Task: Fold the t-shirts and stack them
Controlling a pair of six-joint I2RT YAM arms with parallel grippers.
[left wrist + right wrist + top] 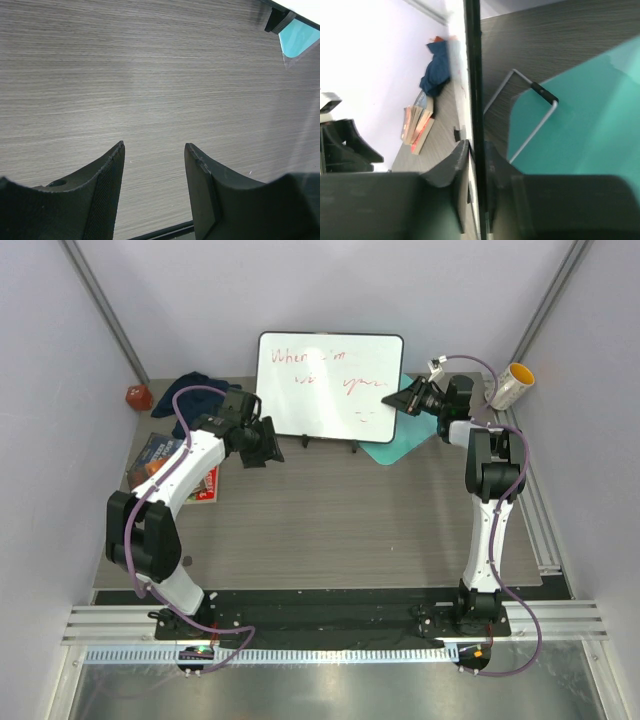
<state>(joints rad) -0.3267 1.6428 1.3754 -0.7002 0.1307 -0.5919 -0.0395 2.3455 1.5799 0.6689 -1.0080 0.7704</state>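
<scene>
One dark navy t-shirt (195, 390) lies crumpled at the back left of the table, and it also shows in the right wrist view as a blue heap (437, 70) by the wall. My left gripper (268, 445) hangs open over bare wood near the whiteboard's left foot, nothing between its fingers (154, 147). My right gripper (400, 400) is at the right edge of the upright whiteboard (330, 385). That board's dark edge (472, 75) runs between the two fingers, which sit against it on both sides (477, 145).
A flat teal board (400, 445) lies behind the whiteboard's right side, under its wire stand (530, 115). Books (165, 465) are stacked at the left edge, a red object (138, 397) sits in the back left corner, and a white mug with a yellow inside (512, 385) sits at the back right.
</scene>
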